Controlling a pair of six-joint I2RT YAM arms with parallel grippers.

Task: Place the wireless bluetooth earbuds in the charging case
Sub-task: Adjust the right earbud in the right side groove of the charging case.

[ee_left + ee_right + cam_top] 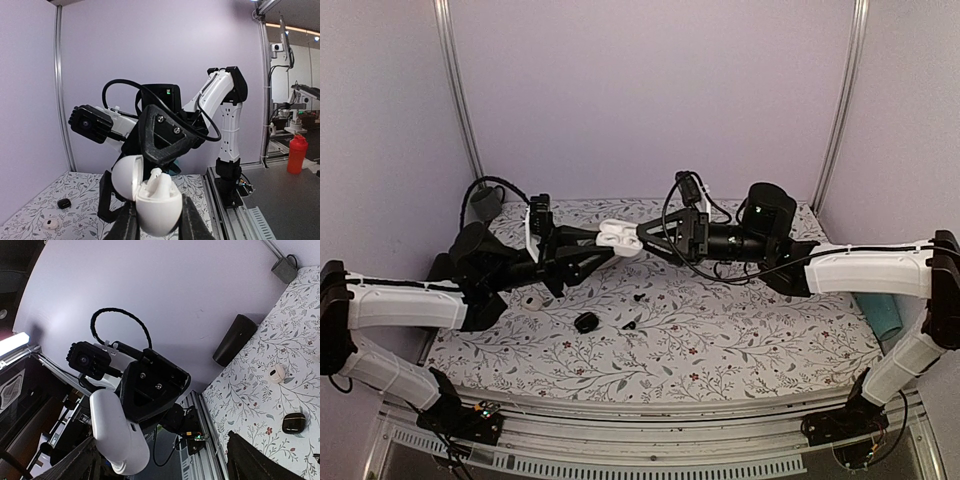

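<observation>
We see left gripper clamped on charging case. Left fingers press both sides of lower shell; case held up off table. Lid swung open. First earbud sits in case, just above and between left fingers. Right gripper spread wide, holds nothing. Case just beyond right fingers, nearer one of them. Second earbud sits in case too.
</observation>
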